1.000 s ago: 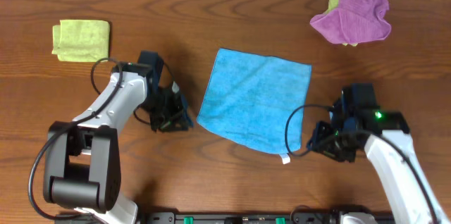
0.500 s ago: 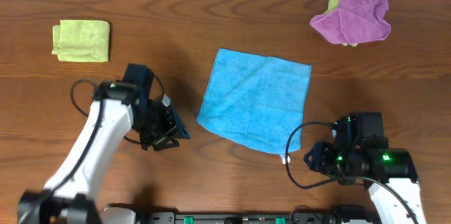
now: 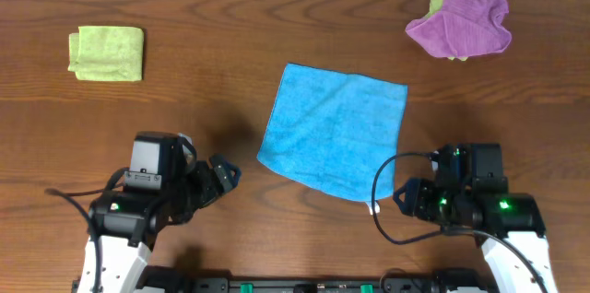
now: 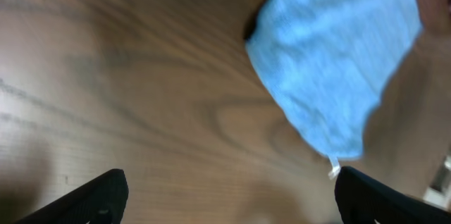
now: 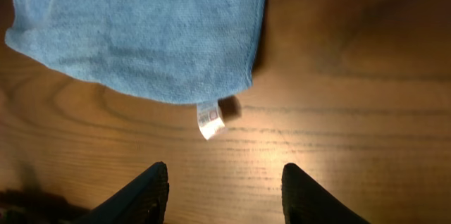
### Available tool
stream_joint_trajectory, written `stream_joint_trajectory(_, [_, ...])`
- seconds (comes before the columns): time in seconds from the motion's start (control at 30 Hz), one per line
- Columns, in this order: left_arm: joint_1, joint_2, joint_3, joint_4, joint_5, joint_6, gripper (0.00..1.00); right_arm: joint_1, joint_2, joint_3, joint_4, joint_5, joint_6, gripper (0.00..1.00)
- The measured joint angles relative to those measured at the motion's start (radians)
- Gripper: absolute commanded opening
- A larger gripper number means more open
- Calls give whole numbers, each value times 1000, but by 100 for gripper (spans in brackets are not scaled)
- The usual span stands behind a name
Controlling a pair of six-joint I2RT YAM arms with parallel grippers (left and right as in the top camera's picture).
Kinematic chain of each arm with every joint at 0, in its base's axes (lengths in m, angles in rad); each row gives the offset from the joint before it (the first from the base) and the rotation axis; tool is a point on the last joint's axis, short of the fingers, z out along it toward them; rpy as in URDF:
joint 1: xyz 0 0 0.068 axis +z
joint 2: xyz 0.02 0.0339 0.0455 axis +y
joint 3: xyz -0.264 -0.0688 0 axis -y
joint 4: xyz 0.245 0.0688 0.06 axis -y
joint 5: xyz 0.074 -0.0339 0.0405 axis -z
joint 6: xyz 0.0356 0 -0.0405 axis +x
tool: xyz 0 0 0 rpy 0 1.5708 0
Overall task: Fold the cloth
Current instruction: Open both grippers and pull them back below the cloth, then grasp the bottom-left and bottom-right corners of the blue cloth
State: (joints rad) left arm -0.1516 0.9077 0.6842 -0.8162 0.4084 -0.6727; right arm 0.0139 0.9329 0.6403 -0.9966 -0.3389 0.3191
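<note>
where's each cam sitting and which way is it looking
Overhead: above the table, looking down at the cloth; left gripper and right gripper show.
Left wrist: low, facing the cloth's near edge; open left gripper shows.
Right wrist: above the cloth's tag; open right gripper shows.
Both wrist views share the tag.

Left arm [image 3: 115, 256] with white links and a boxy black wrist housing, right arm [image 3: 475, 203] likewise, small green lights [image 3: 502, 205] glowing, looping black cables [image 3: 380, 182], matte black tapered pincer fingers [image 5: 144, 192]
</note>
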Motion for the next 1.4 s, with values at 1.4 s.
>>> stream_joint_trajectory(1.4, [-161,683,-134,1061,196,-278,95,0,256,-236,498,-100,238,50])
